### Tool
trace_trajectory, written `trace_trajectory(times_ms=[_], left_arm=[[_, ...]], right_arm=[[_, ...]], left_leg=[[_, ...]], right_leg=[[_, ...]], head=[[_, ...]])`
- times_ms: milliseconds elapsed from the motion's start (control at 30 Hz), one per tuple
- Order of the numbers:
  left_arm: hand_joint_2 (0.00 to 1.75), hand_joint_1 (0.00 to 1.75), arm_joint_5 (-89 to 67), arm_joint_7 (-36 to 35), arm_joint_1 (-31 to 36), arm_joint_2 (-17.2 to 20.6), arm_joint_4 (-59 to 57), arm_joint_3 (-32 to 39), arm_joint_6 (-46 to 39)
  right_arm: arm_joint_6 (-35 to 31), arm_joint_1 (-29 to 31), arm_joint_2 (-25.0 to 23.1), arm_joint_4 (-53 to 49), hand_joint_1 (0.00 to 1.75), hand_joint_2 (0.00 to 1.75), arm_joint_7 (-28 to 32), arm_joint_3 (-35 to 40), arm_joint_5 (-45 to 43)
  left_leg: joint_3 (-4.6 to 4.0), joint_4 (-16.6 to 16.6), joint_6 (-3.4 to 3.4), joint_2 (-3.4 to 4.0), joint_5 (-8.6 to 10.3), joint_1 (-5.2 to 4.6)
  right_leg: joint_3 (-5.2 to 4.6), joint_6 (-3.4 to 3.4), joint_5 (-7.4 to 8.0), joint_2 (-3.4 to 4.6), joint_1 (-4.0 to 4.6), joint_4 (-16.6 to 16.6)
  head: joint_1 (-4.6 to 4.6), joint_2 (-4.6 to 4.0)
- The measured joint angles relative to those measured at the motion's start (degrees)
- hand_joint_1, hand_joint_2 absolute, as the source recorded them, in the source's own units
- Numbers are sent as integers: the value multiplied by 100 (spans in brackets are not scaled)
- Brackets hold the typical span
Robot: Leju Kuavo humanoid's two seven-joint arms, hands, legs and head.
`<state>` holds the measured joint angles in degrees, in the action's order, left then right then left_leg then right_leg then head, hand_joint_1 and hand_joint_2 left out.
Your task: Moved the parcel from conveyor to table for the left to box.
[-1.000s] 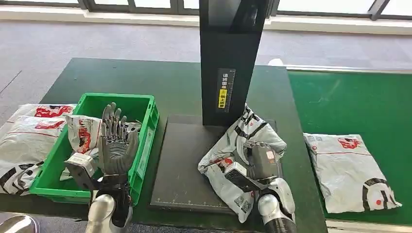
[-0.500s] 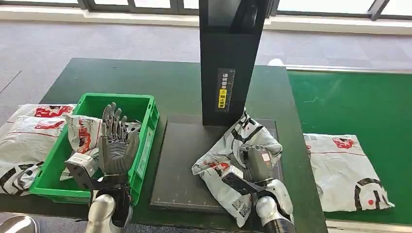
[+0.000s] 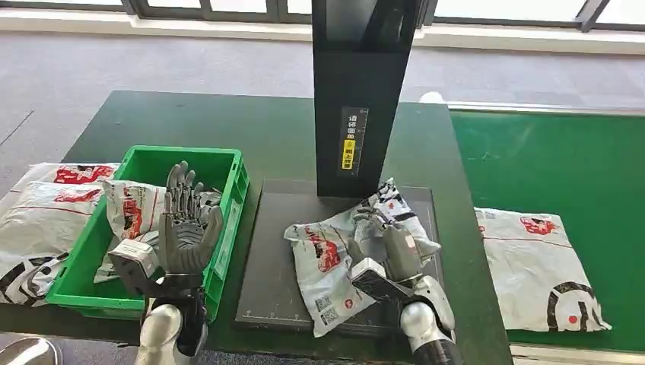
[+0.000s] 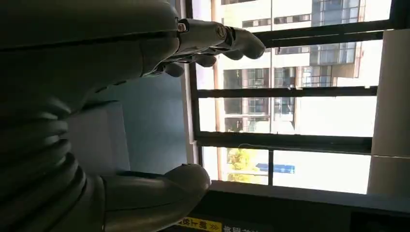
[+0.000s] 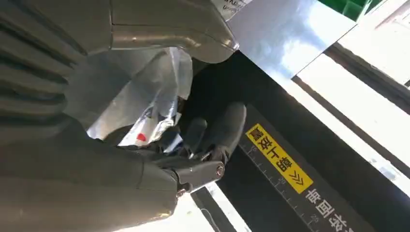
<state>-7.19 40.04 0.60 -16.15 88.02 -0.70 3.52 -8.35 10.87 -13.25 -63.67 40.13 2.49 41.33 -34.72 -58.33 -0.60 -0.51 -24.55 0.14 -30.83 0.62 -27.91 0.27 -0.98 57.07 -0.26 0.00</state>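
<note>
Slid leftward, parcel [image 3: 332, 255] now flattens across the black plate [image 3: 268, 258].
Right hand [image 3: 392, 243] grips its right end; open left hand [image 3: 185, 224] waits left of it, over the bin [image 3: 232, 201].

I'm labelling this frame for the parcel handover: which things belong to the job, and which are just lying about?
In the job:
- right hand, gripping the parcel on the black platform
- left hand, held up with fingers apart over the green box
- conveyor

Lying about:
- parcel on conveyor
- parcels beside the box
- black column
</note>
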Motion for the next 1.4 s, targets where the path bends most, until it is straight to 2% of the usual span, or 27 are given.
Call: trace_trajectory(times_ms=[367,567,933,1400], left_arm=[[175,0,0,0,0,0,0,0,0],[175,0,-17,0,-1,0,2,0,-2],[175,0,-55,0,-8,-2,55,2,-2],[175,0,-57,0,-9,-2,63,2,-2]], right_arm=[[6,-2,66,-118,0,0,0,46,-28],[61,-10,105,-236,0,0,-2,120,-361],[46,-331,465,-1269,0,0,0,697,-1939],[4,-464,665,-1762,0,0,-2,900,-2009]], left_leg=[[0,0,0,0,0,0],[0,0,0,0,0,0],[0,0,0,-1,-1,0],[0,0,-1,-1,-1,0]], right_leg=[[1,0,0,0,1,0],[0,0,0,0,0,0],[2,0,0,-1,0,0],[2,0,0,0,0,0]], head=[[0,-2],[0,0],[0,0],[0,0]])
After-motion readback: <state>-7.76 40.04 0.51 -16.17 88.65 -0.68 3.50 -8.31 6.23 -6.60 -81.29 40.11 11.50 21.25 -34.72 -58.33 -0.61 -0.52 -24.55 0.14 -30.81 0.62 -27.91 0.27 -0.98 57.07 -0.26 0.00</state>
